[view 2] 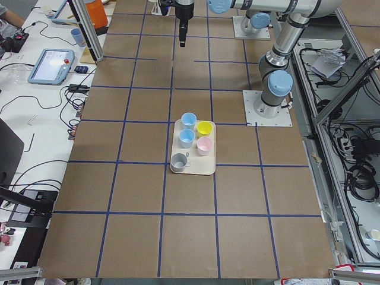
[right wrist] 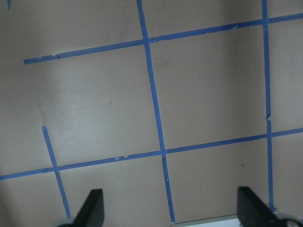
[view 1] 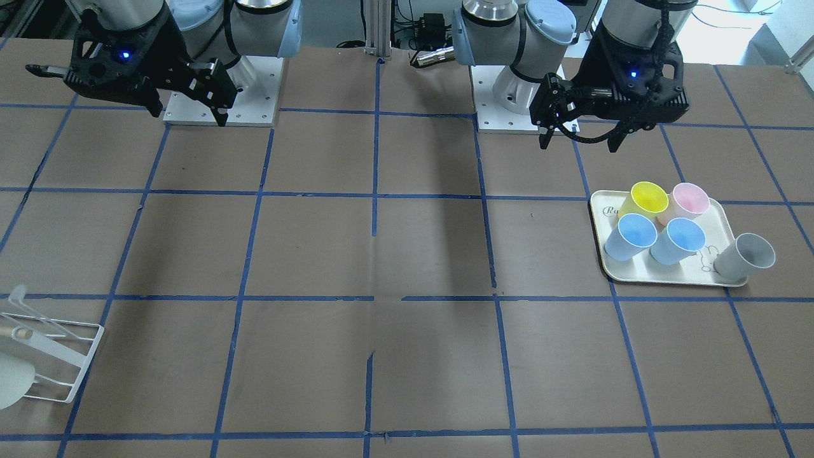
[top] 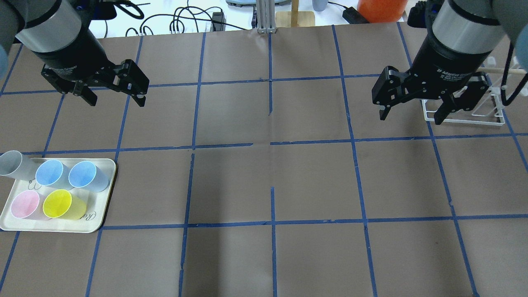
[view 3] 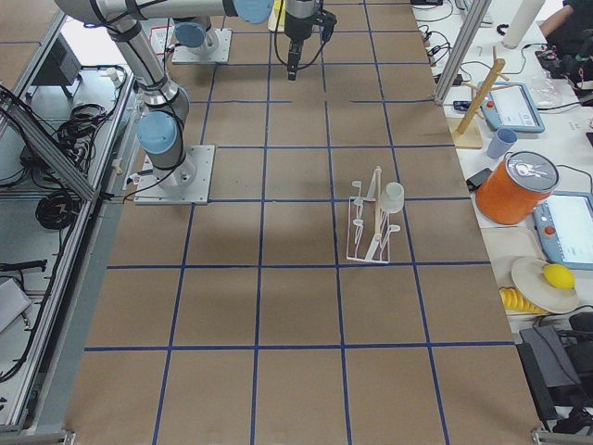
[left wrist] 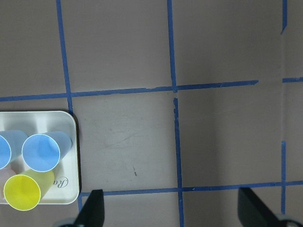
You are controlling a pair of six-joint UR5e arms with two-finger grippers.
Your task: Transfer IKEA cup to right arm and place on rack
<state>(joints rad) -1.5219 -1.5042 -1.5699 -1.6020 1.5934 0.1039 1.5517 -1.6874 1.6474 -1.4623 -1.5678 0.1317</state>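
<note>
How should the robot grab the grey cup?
Probably from above, by its rim: the grey cup stands upright, mouth up, at the tray's corner. One finger inside and one outside avoids the blue cup beside it.

A cream tray (view 2: 208,170) lies on the taped table (view 2: 142,196) near the left arm (view 2: 278,83)'s base. It carries two blue cups (view 2: 189,119), a yellow cup (view 2: 205,127), a pink cup (view 2: 204,145) and, apparently upright at its near corner, a grey cup (view 2: 179,161).
</note>
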